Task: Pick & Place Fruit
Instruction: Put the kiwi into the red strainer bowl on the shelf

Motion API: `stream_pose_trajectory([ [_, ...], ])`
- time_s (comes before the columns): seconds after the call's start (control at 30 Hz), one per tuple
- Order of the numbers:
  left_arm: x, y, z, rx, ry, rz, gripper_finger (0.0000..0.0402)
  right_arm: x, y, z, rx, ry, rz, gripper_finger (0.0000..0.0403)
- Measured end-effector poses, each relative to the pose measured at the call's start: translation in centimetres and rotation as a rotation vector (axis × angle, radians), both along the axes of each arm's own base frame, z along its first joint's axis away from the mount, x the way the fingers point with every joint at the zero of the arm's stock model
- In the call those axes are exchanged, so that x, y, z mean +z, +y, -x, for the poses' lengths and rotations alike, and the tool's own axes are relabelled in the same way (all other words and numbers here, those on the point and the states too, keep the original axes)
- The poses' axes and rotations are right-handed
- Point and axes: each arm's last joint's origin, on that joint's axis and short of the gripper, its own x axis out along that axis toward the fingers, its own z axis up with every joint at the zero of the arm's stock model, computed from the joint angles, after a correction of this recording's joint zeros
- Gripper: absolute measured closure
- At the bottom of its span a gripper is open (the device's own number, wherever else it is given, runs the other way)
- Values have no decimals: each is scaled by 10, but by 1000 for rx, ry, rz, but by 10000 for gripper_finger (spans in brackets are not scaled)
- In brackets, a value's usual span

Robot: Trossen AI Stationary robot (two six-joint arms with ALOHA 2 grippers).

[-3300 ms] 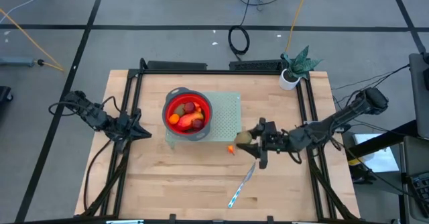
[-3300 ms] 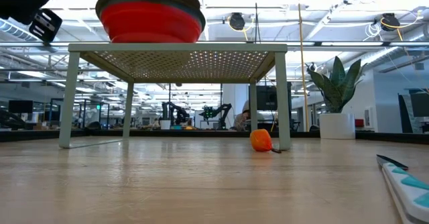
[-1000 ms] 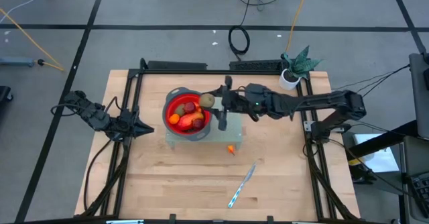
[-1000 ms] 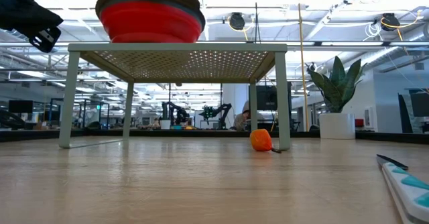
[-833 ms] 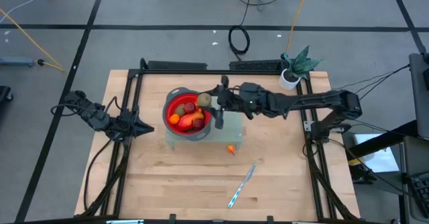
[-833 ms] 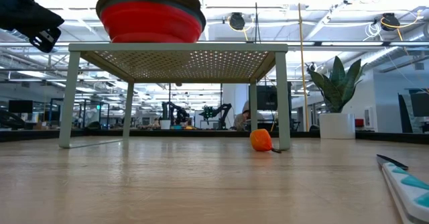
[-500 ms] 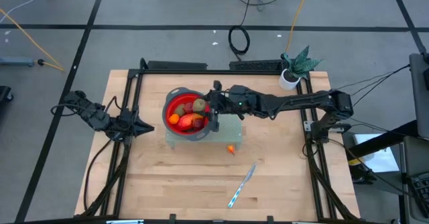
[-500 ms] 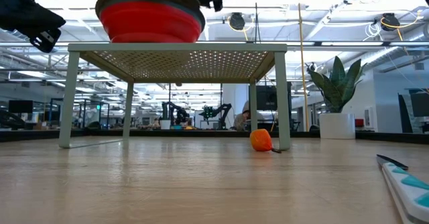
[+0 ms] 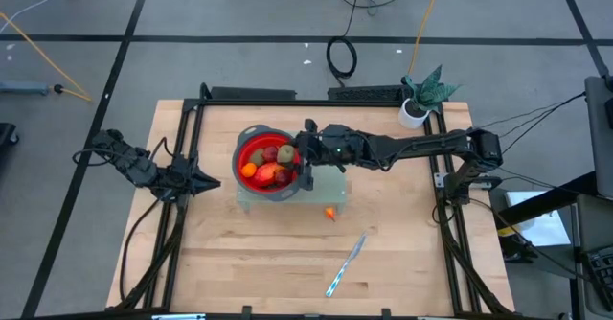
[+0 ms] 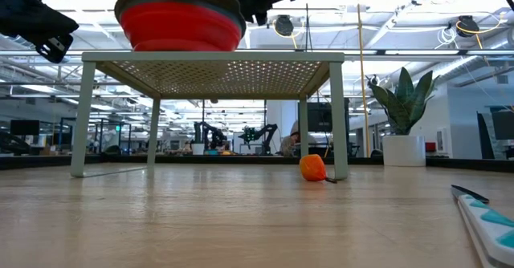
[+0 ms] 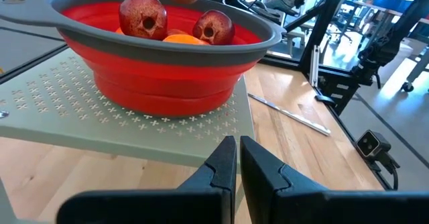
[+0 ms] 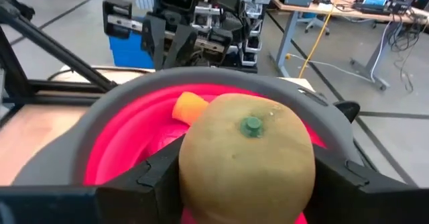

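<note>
The right tool (image 9: 299,159) grips an olive-brown fruit (image 12: 246,158) over the red bowl (image 9: 241,153) (left tool (image 11: 236,158) closed).

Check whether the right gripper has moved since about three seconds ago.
Yes. The right gripper has gone from beside the orange fruit on the table to over the red bowl, carrying the olive-brown fruit.

Where my cameras sit

My high camera looks straight down on the whole pale wooden table (image 9: 239,262). My low one sits at table-top level, looking across into the room. Each wrist camera looks close past its own tool. All four share the red collapsible bowl with grey rim (image 9: 245,146) (image 10: 178,21) (image 11: 174,70) (image 12: 120,137).
</note>
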Motion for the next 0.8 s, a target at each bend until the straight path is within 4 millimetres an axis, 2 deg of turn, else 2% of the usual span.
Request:
stream_pose_trajectory([
  [0.17,0,0,0,0,0,0,382,0,-2,0,17,-6,-45,181],
  [0.8,0,0,0,0,-1,0,382,0,-1,0,34,3,-41,177],
])
